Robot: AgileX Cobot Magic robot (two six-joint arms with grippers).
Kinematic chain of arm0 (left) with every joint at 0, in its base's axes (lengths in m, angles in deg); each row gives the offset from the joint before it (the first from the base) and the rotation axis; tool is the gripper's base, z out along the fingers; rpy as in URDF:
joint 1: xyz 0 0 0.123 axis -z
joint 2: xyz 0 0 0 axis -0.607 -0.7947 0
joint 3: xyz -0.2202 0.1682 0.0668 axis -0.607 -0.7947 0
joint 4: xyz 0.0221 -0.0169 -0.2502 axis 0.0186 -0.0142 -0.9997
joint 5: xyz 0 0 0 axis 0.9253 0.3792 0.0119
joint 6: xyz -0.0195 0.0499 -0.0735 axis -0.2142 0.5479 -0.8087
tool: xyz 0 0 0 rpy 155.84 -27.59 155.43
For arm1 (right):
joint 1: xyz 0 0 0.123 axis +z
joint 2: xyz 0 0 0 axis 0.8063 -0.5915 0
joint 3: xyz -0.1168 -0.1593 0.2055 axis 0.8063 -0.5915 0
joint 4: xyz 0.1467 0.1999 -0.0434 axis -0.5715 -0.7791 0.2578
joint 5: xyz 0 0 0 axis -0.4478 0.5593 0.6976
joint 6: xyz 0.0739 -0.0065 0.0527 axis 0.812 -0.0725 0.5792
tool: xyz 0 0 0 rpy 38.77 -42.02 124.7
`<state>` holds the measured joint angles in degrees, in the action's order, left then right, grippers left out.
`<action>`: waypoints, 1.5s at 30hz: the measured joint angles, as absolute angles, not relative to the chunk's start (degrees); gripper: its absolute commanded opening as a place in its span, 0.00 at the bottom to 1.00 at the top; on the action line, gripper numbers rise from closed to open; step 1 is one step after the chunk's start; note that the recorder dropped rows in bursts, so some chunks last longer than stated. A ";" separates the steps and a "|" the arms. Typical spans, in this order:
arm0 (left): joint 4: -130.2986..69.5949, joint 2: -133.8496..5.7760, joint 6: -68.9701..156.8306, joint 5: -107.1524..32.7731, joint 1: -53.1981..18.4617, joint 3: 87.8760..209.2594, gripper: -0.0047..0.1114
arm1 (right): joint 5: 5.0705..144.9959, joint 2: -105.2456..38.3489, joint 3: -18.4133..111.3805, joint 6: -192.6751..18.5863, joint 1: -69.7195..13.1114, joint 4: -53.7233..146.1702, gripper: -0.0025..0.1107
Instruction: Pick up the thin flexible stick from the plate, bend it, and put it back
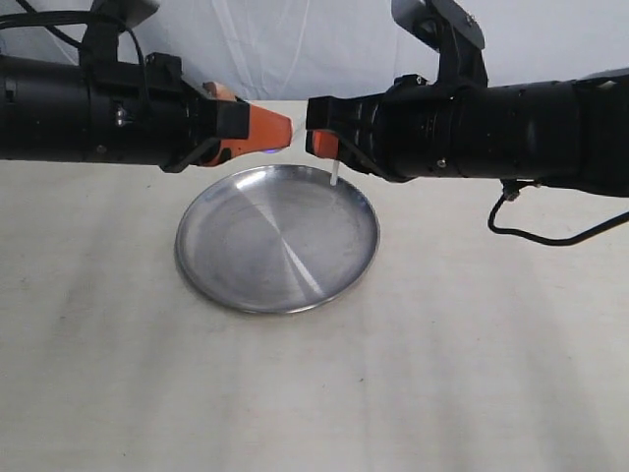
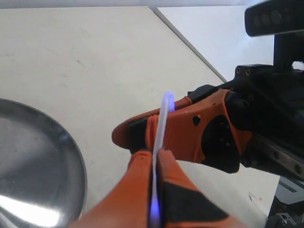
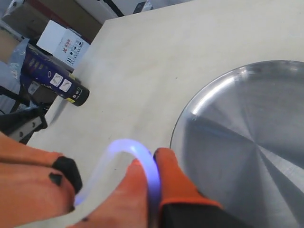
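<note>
Right wrist view gave me the clearest look at the stick [image 3: 127,145]. It arched in a tight, glowing loop between the two grippers, held in the air just outside the rim of the plate [image 3: 247,142] and touching nothing else. The right gripper [image 3: 151,166] was clenched on one end, with the strip pinched between its orange fingers. In the left wrist view, the left gripper [image 2: 154,161] was clamped on the other end the same way. From the exterior view, the two tips sat almost nose to nose above the plate's far edge, and a short pale end of the stick hung below the right one. I judged the pickup done and the bend well under way. What remained was to lower the stick and lay it on the plate.
</note>
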<state>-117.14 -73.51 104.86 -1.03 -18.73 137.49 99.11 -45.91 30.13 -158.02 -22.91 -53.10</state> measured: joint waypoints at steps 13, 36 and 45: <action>-118.21 -77.53 105.56 1.89 -18.73 137.49 0.04 | 100.12 -45.91 31.65 -156.82 -22.79 -51.72 0.01; -114.79 -77.64 110.64 2.64 -18.85 137.61 0.04 | 97.77 -45.91 31.74 -146.09 -22.36 -50.26 0.01; -109.42 -77.64 112.53 2.64 -18.85 138.07 0.04 | 97.84 -46.16 31.74 -142.69 -22.15 -49.52 0.01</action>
